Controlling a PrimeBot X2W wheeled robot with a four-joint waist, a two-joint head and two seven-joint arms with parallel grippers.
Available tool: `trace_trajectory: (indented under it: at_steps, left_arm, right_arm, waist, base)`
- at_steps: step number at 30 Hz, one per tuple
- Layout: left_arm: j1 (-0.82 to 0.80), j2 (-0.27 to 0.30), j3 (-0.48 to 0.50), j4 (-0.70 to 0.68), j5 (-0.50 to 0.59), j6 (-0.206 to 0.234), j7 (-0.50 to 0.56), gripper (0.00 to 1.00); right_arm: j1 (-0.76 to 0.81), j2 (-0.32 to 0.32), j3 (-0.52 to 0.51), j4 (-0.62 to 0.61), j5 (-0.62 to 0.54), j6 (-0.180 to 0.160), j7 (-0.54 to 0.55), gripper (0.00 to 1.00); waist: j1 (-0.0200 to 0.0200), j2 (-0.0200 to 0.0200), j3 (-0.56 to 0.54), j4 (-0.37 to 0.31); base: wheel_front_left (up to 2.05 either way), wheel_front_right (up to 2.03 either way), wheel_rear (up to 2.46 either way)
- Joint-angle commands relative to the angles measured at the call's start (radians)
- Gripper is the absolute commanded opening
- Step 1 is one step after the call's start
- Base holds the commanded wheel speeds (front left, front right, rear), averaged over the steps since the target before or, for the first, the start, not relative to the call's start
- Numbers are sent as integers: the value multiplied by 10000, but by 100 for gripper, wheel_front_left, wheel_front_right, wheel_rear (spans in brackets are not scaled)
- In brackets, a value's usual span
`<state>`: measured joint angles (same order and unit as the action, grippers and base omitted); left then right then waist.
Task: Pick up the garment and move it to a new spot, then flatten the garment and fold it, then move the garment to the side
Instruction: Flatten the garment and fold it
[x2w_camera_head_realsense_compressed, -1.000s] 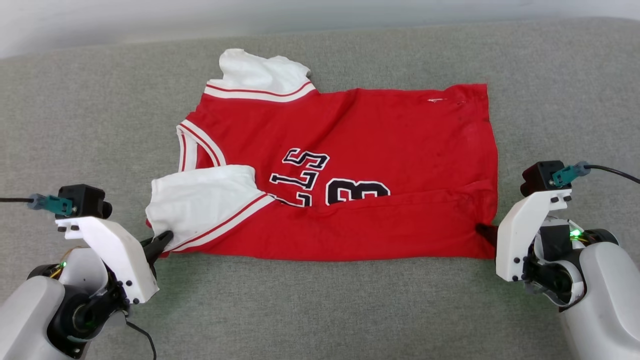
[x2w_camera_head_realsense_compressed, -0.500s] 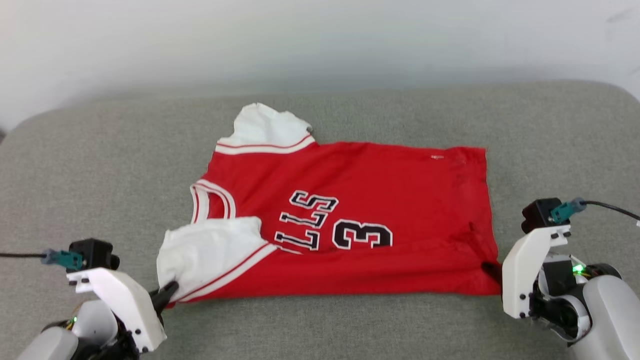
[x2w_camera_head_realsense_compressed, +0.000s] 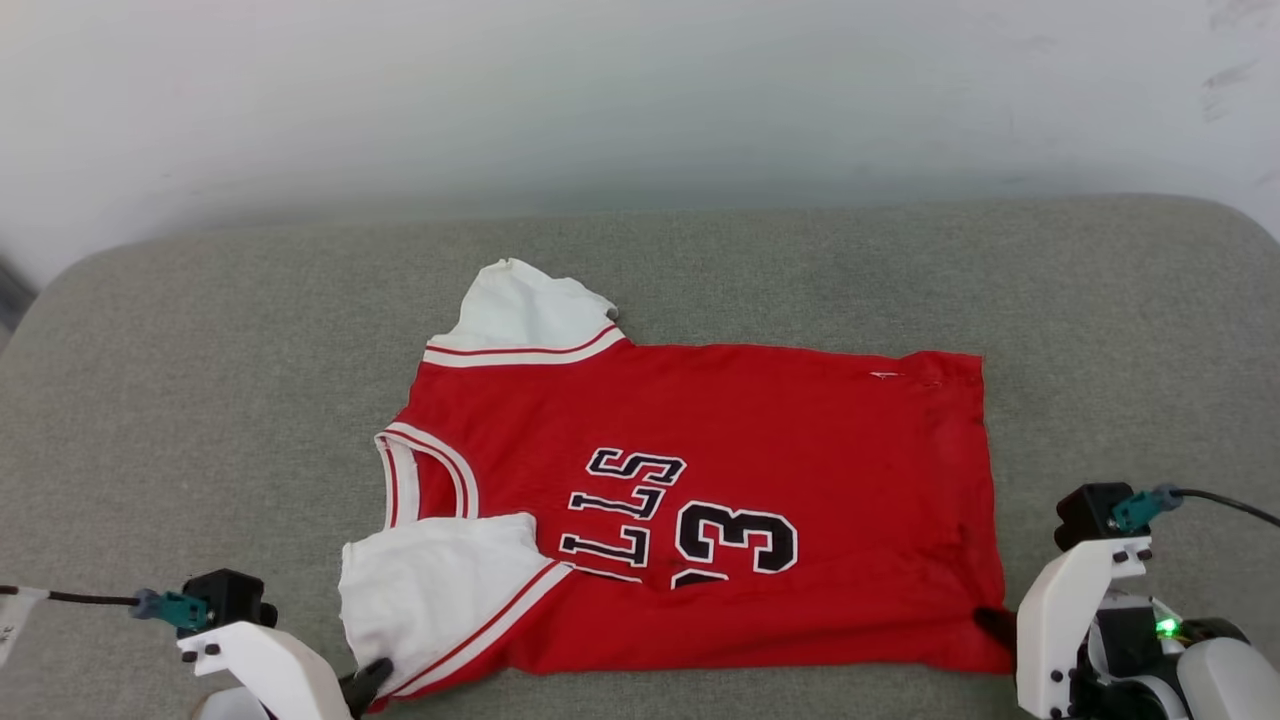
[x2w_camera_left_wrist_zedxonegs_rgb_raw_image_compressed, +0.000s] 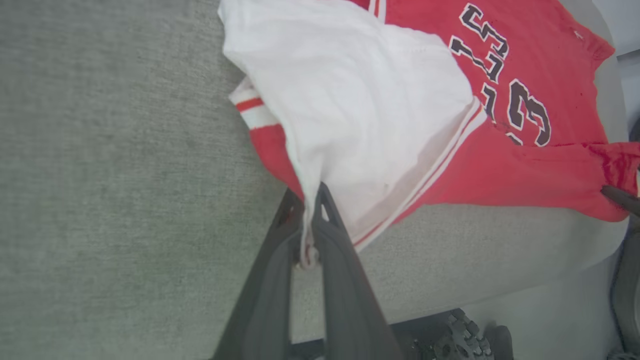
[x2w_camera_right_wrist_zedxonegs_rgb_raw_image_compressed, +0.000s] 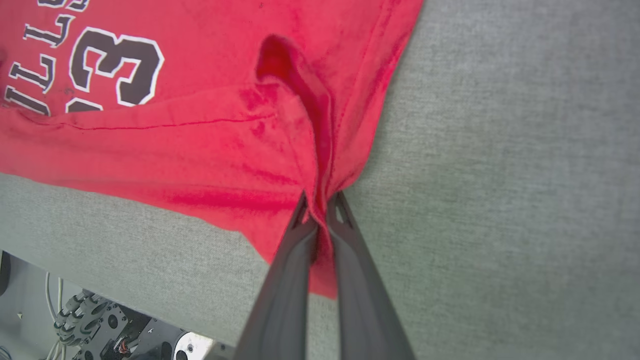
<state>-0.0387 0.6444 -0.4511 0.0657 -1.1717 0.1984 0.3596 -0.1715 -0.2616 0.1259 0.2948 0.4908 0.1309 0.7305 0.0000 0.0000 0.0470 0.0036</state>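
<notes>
Left fingers (x2w_camera_left_wrist_zedxonegs_rgb_raw_image_compressed: 340, 285) and right fingers (x2w_camera_right_wrist_zedxonegs_rgb_raw_image_compressed: 357, 290) pinch near corners of the garment (x2w_camera_head_realsense_compressed: 750, 430).

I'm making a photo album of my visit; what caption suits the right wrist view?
Two dark fingers pinch the bunched hem corner of a red jersey lying on a grey cushion.

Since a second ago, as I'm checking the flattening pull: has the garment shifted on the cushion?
Yes. The garment slid toward the robot: the gap between it and the far edge of the cushion widened, though the camera also tilted.
</notes>
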Motion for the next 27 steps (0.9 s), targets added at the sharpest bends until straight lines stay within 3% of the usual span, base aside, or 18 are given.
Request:
trace_trajectory:
  at_steps: [1,2,3,7,8,17,20,27]
  left_arm:
    - [-163,-101,-40,148,-90,-111,44,36]
    - [-267,-151,-36,290,-88,-161,10,100]
    - [-352,-199,-39,412,-78,-229,-25,100]
    - [-554,-230,37,752,28,-392,-238,100]
    - [-677,-98,141,744,242,-400,-531,100]
    - [-1147,20,588,140,1294,11,-2082,100]
    - [-1438,-147,740,-132,1694,86,-2847,100]
    - [-2585,-145,1092,-302,2540,23,-4125,100]
  right_arm:
    - [181,76,-65,90,-36,-4,-56,17]
    - [238,91,-74,123,-17,-4,-48,44]
    - [225,70,-90,88,-61,-4,-177,100]
    - [388,93,-37,-96,-56,-2,-731,100]
    - [460,65,-69,-442,-267,-2,-1750,100]
    - [567,819,-684,-1516,-1480,-4,-5615,100]
    - [391,999,-749,-1831,-1860,-2,-6214,100]
    - [-101,1344,-939,-2843,-2324,-2,-6512,100]
  waist:
    - [0,0,54,-7]
    - [0,0,91,-19]
    - [0,0,124,-33]
    - [0,0,192,-99]
    - [0,0,181,-133]
    - [0,0,117,-310]
    - [0,0,253,-457]
    - [0,0,1106,-908]
  base:
    - [0,0,0]
    - [0,0,0]
    - [0,0,0]
    - [0,0,0]
    - [0,0,0]
    - [0,0,0]
    - [0,0,0]
    - [0,0,0]
